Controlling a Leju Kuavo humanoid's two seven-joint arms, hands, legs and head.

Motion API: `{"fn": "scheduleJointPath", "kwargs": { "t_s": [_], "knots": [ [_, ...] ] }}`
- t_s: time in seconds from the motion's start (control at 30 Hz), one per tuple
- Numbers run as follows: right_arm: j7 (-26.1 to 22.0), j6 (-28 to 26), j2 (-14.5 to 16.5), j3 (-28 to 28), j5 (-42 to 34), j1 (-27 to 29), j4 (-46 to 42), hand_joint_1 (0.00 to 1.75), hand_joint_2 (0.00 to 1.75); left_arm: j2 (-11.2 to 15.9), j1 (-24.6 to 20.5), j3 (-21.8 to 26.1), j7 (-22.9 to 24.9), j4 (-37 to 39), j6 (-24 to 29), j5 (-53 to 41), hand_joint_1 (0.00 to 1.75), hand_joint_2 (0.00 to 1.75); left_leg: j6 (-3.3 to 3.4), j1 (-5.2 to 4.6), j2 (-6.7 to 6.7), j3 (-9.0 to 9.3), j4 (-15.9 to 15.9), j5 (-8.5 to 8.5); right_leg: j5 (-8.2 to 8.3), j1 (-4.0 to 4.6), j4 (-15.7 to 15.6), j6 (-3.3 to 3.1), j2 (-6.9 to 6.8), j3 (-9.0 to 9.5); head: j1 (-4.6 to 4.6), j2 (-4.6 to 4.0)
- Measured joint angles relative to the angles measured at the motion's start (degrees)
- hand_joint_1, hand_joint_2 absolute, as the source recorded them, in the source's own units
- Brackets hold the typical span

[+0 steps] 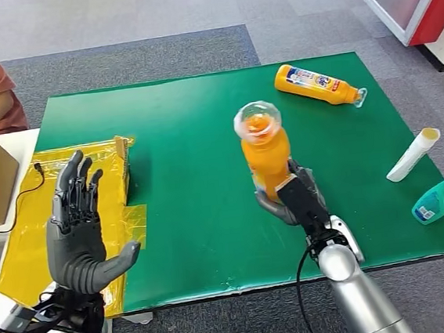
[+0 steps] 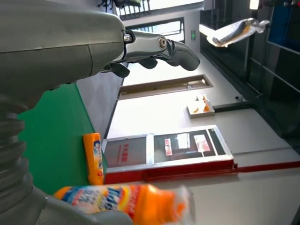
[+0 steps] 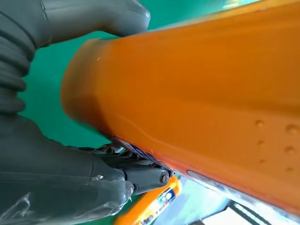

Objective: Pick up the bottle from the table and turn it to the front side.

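Above table, right hand (image 1: 297,199) grips bottle (image 1: 265,150).

Orange bottle (image 1: 266,156) with clear cap, upright, lifted above the green table, cap toward camera

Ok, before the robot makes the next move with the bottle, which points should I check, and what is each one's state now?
1. Right hand grips the held bottle: ok, fingers wrap its lower body.
2. Bottle lifted off the green mat: ok, judging by the head view.
3. Label turned to the front: cannot tell; in the head view the bottle is blurred.
4. Left hand free: ok, open and raised over the yellow sheet, apart from the bottle.
5. Other things out of the way: ok; the second orange bottle, the white tube and the teal bottle lie well aside.
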Motion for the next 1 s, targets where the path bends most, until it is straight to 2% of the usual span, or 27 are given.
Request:
{"fn": "scheduleJointPath", "kwargs": {
  "t_s": [0.13,0.3,0.53,0.67,0.83,1.0],
  "knots": [
    [-5.9,-0.7,1.7,-2.0,-8.6,3.3,-4.9,1.75,1.75,0.4,1.0,0.6,-0.9,0.0,1.9,1.3,0.00,1.75,0.00,0.00,0.00,-0.01,0.0,0.00,-0.01,0.00,0.0,-0.01,0.00,-0.01,-0.01,0.00],
    [-10.7,-3.2,3.2,-2.0,-8.9,6.2,-11.4,1.75,1.75,0.9,0.8,2.2,0.6,0.1,-0.1,7.2,0.00,1.75,0.00,0.00,0.00,-0.02,0.0,-0.01,-0.03,0.01,0.0,-0.03,0.00,-0.05,-0.01,0.00],
    [-14.7,-8.3,4.6,1.0,-2.2,6.7,-15.5,1.75,1.75,1.4,-2.4,2.9,3.9,2.5,-4.3,11.6,0.00,1.75,-0.01,0.01,0.01,-0.02,0.0,0.01,0.00,0.01,0.0,-0.04,0.00,-0.05,0.00,0.00],
    [-16.3,-15.4,5.2,4.8,8.0,6.1,-15.4,1.75,1.75,1.7,-6.3,2.2,7.5,6.2,-9.9,15.7,0.00,1.75,-0.03,0.00,0.00,-0.02,0.0,0.04,0.03,0.01,0.0,-0.04,0.00,-0.05,-0.01,0.00],
    [-15.7,-22.1,5.3,11.0,16.8,4.3,-13.6,1.75,1.75,2.1,-11.5,-2.0,9.4,11.1,-15.7,18.2,0.00,1.75,-0.05,0.00,0.00,-0.02,0.0,0.07,0.05,0.01,0.0,-0.03,0.00,-0.05,-0.01,0.00],
    [-14.6,-24.3,5.3,16.1,21.3,2.4,-10.8,1.75,1.75,3.0,-16.1,-7.3,10.7,14.1,-18.1,18.7,0.00,1.75,-0.05,0.00,0.00,-0.02,0.0,0.06,0.05,0.01,0.0,-0.03,0.00,-0.06,-0.01,0.00]
  ]
}}
